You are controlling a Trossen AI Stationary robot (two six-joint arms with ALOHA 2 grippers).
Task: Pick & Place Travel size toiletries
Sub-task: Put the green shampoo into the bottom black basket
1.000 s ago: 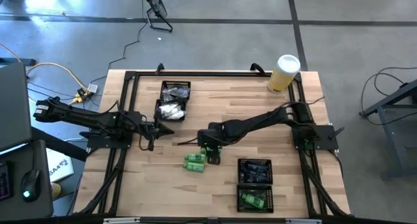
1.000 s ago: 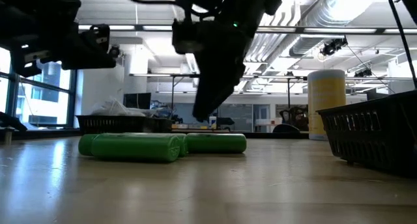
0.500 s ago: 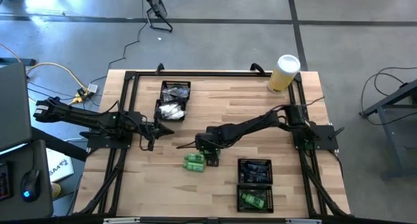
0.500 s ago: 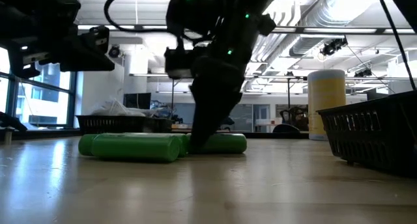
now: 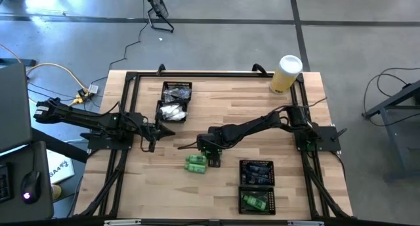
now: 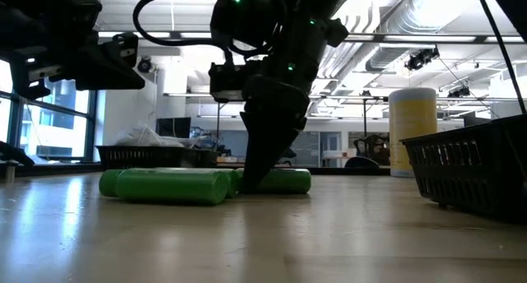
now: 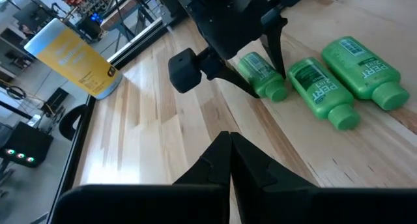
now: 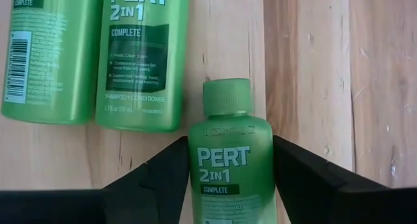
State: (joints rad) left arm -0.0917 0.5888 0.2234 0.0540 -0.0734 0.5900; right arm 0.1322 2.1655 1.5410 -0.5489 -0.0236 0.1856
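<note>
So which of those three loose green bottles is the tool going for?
The green bottle between the right tool's fingers; the other two bottles lie beside it.

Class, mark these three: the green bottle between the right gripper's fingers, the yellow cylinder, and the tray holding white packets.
green bottle [image 8: 225,162]: right wrist view, on its label.
yellow cylinder [image 5: 286,75]: high view, on its side wall.
tray holding white packets [image 5: 177,88]: high view, on its far mesh compartment.

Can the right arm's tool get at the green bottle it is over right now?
Probably yes. The right tool is down at the table with its fingers open on either side of the green bottle; nothing lies between, and the other two bottles sit apart.
</note>
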